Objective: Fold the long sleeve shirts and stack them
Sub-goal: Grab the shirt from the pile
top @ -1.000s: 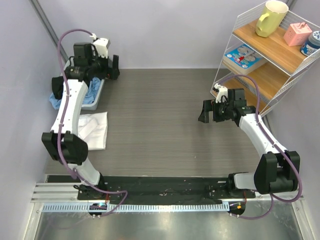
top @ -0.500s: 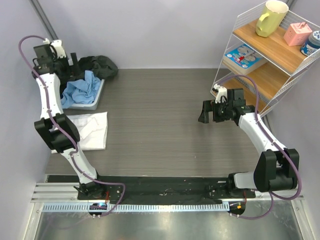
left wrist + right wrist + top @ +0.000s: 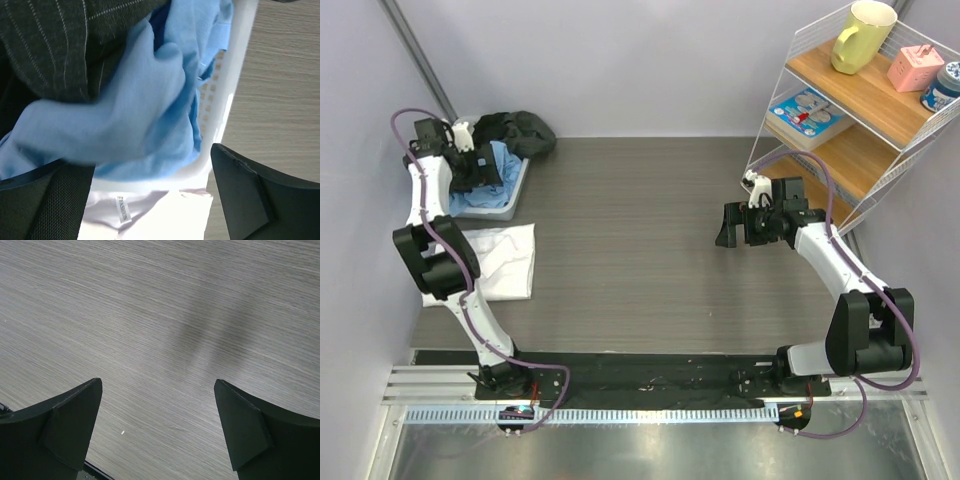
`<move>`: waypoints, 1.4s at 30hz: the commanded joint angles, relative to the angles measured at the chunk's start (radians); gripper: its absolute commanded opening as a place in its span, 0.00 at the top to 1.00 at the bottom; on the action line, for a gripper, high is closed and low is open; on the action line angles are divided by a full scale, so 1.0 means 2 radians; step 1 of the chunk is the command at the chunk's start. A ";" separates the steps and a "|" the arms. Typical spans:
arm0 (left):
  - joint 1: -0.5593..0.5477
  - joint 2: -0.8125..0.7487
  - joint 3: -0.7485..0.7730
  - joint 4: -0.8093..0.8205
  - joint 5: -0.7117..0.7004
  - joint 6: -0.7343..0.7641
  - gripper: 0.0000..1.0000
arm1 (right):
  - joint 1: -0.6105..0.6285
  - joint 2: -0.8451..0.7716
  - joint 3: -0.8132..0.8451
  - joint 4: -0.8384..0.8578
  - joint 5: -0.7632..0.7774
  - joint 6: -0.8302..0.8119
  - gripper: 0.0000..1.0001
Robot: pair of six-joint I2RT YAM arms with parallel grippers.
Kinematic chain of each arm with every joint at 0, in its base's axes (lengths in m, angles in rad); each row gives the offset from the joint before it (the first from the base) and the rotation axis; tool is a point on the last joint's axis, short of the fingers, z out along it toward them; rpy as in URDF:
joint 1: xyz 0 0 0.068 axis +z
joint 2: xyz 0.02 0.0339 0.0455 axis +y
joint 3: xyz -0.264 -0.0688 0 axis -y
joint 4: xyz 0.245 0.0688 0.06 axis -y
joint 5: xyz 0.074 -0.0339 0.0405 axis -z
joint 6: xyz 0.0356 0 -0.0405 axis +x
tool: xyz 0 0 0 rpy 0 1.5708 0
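While the left end effector [image 3: 147,167] gapes (empty), the light blue shirt [image 3: 115,115] lies beneath.

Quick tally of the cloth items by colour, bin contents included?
Light blue cloth shirt, crumpled in the white plastic bin: 1
White cloth shirt, flat on the grey wood-grain table: 1
Dark pinstriped garment, heaped at the bin's far end: 1
Total: 3

tag [image 3: 123,215] on white shirt [image 3: 165,220], print too blurred to read, nothing else legible
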 commanded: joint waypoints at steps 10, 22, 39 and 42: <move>-0.019 0.086 0.068 0.040 -0.082 -0.017 0.51 | -0.001 0.003 0.022 -0.003 0.000 -0.003 0.00; -0.020 -0.100 0.134 0.075 0.035 -0.092 1.00 | -0.002 -0.008 0.024 -0.003 -0.014 0.002 0.00; -0.188 -0.120 0.313 0.288 0.091 -0.300 1.00 | -0.002 -0.021 0.026 0.002 -0.004 0.004 0.00; -0.225 -0.102 0.336 0.334 0.086 -0.338 1.00 | -0.002 -0.022 0.026 0.002 -0.001 0.004 0.00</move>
